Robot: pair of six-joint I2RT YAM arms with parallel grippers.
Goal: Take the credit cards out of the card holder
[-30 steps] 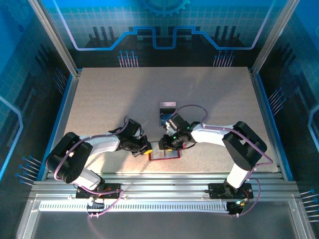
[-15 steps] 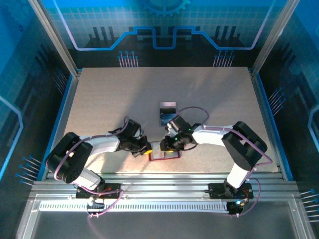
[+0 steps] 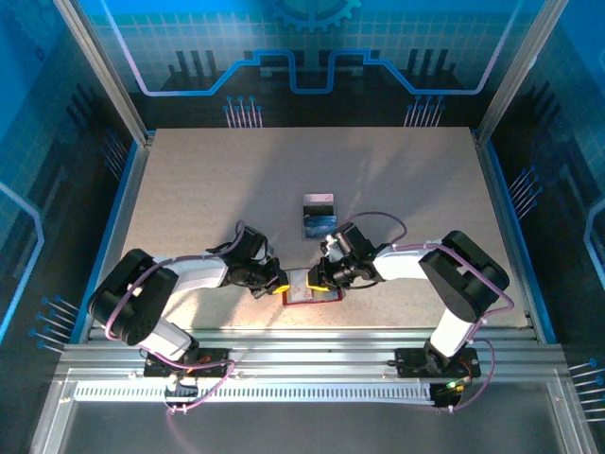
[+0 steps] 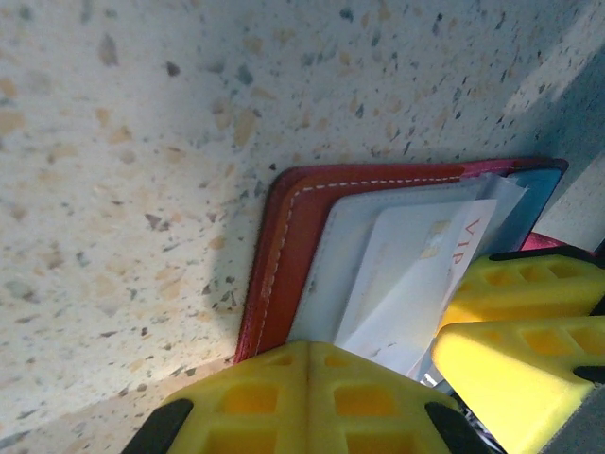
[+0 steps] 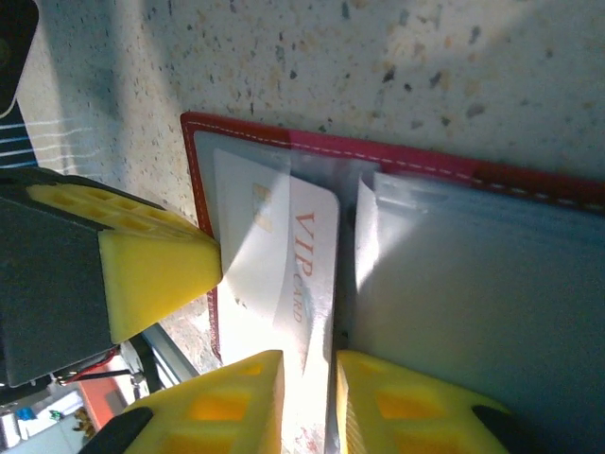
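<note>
White arm links with black joints, purple cables looped alongside, ribbed yellow fingers (image 5: 151, 274)

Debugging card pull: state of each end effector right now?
Left end effector: closed, pinning the edge of the red card holder.
Right end effector: closing on the white VIP card; firm grip cannot be told.

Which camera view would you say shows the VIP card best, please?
The right wrist view: the VIP card lies broad and readable in the holder, its edge between the right gripper fingers. The left wrist view shows it angled and partly hidden; from the top view it is too small to make out.
</note>
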